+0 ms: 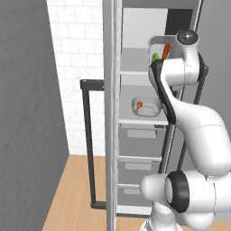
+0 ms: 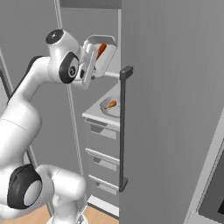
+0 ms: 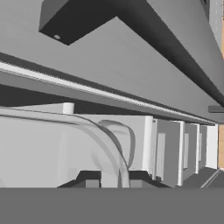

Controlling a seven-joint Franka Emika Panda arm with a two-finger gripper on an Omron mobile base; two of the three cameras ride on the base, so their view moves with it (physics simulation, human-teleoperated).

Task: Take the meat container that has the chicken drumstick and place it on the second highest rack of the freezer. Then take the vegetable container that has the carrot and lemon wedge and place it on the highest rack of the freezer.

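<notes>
Left base view. I see the freezer [image 1: 135, 113] standing open, its door [image 1: 92, 144] swung out to the left with a dark bar handle. My arm [image 1: 198, 131] rises from the lower right and reaches up to the top shelf [image 1: 133, 71]. There the vegetable tray [image 1: 159, 49] sits tilted at the shelf's right end, with the carrot [image 1: 166, 50] and the green lemon wedge [image 1: 155, 57] visible inside it; the wrist hides the gripper here. On the second shelf [image 1: 135, 121], the meat tray [image 1: 146, 106] lies flat with the chicken drumstick [image 1: 139, 105] in it. Three grey drawers [image 1: 140, 140] sit below.

Right base view. From this side I see the vegetable tray [image 2: 101, 54] tipped steeply, its open face turned toward the camera and the carrot [image 2: 101, 49] lying in it. The gripper [image 2: 89, 70] sits at the tray's lower edge. The meat tray [image 2: 111, 106] and drumstick [image 2: 110, 104] rest on the lower shelf [image 2: 98, 114], behind the dark handle [image 2: 123, 127] of the near door.

Hand view. The two finger tips [image 3: 92, 181] stand narrowly apart and pinch the pale curved rim of the vegetable tray [image 3: 57, 148] between them. Beyond the tray I see the drawer fronts [image 3: 175, 151] turned sideways and the shelf edge [image 3: 87, 89] running across the view.
</notes>
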